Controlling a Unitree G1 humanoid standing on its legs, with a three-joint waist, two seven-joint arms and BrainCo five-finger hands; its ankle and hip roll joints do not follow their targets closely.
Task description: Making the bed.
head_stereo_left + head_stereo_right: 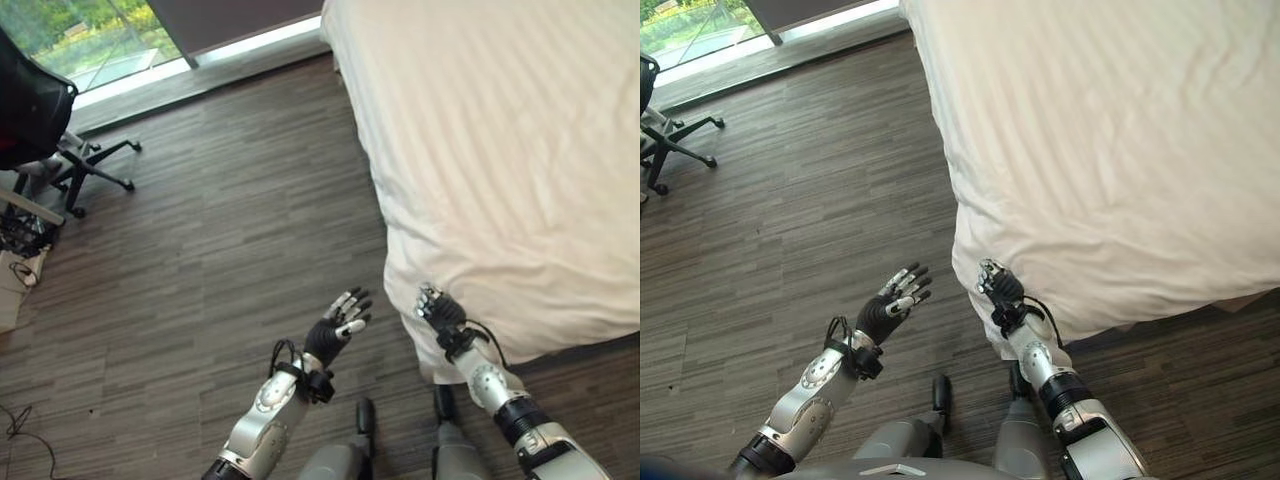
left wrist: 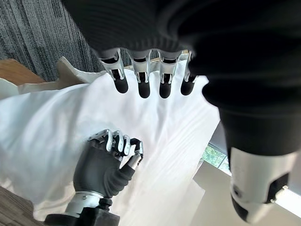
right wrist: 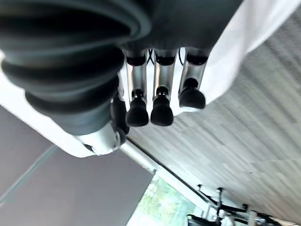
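Note:
The bed (image 1: pixel 520 130) fills the right side, under a cream-white cover (image 1: pixel 1120 150) that hangs over its near corner. My right hand (image 1: pixel 441 312) is above that hanging corner. Its fingers are curled, knuckles clear of the cloth, and I see no cloth between them; the left wrist view shows it as a fist (image 2: pixel 106 160) above the white cover (image 2: pixel 51 122). My left hand (image 1: pixel 338 326) is raised over the wooden floor to the left of the corner. It is open with straight fingers (image 2: pixel 143 80), apart from the cover.
Dark wood floor (image 1: pixel 220 230) spreads left of the bed. A black office chair (image 1: pixel 40 110) stands at the far left by the window (image 1: pixel 100 40). A desk edge with cables (image 1: pixel 22 225) is at the left border.

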